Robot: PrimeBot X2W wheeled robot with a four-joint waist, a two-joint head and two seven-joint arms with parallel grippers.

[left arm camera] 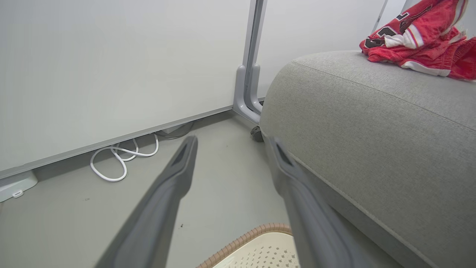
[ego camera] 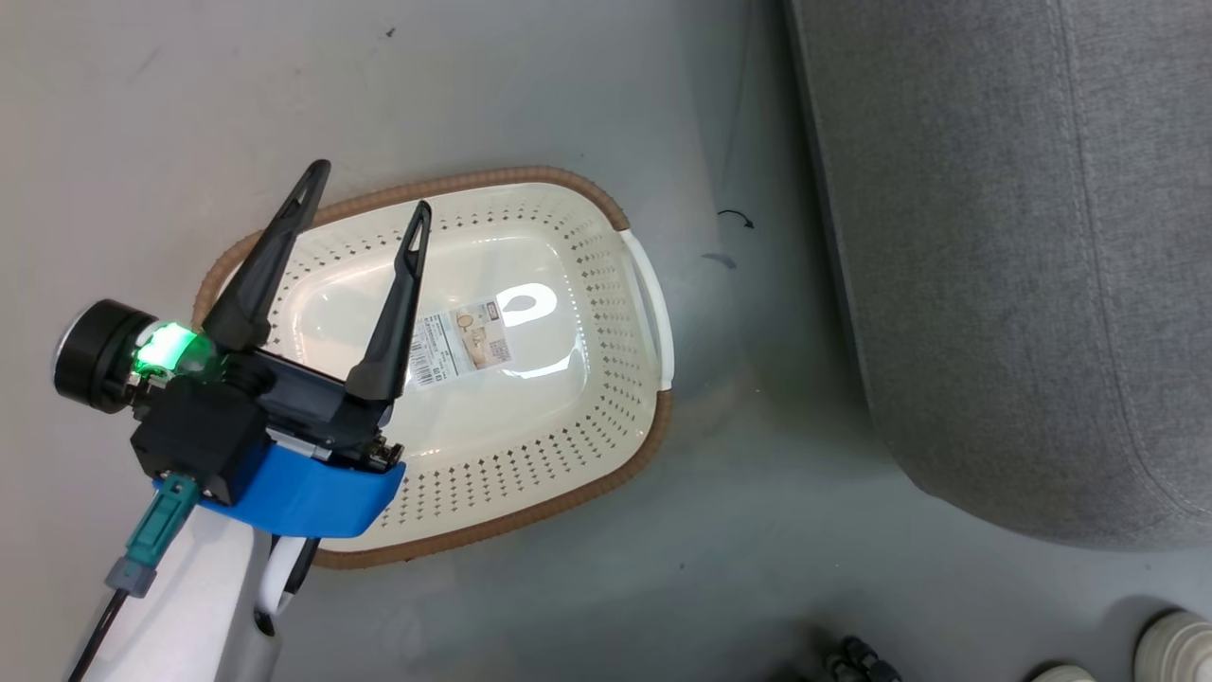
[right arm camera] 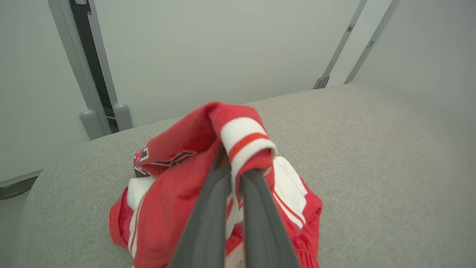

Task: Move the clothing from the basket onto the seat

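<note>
On the floor [ego camera: 142, 114], the basket's [ego camera: 530, 176] long axis points toward the seat [ego camera: 994, 237].

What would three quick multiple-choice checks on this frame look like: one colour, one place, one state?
1. The rim of the basket is:
A brown
B blue
C black

2. The clothing lies:
A in the basket
B on the seat
C on the floor

3. The left gripper is:
A shut on the clothing
B shut on a basket handle
C open, empty

Answers:
1 A: the woven-look rim shows brown in the head view.
2 B: both wrist views show the red pile on the seat, and the head view shows the basket empty.
3 C: its fingers stand spread over the basket with nothing between them.
</note>
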